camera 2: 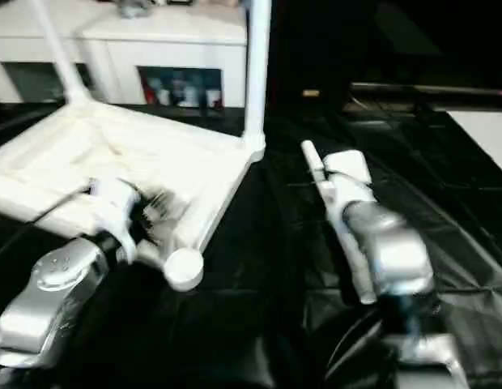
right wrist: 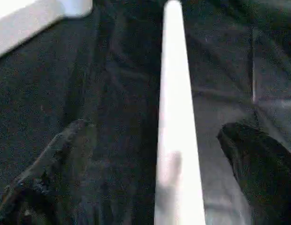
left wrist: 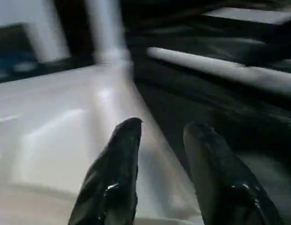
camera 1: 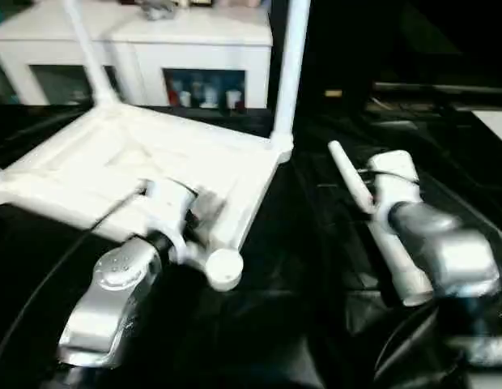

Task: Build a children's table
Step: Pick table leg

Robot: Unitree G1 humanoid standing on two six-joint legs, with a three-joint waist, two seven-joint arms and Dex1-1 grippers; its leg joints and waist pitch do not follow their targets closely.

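The children's table top [camera 1: 97,174] lies upside down on black cloth, ribs up. Two white legs stand in its far corners, one at the left [camera 1: 87,49] and one at the right [camera 1: 288,73]. The near corner socket [camera 1: 223,268] has nothing in it. My left gripper [left wrist: 164,124] is open, its black fingers [left wrist: 119,164] apart over the top's right edge rim [left wrist: 136,117]. A loose leg [camera 1: 360,203] lies on the cloth to the right of the top. My right gripper [right wrist: 154,126] is wide open, with that leg [right wrist: 173,117] lying between its fingers, untouched.
A white cabinet [camera 1: 194,40] with glass-fronted compartments stands behind the table top. Black cloth [camera 1: 299,324] covers the work surface. A white surface [camera 1: 498,121] shows at the far right edge. A thin black cable [camera 1: 81,235] runs along my left forearm.
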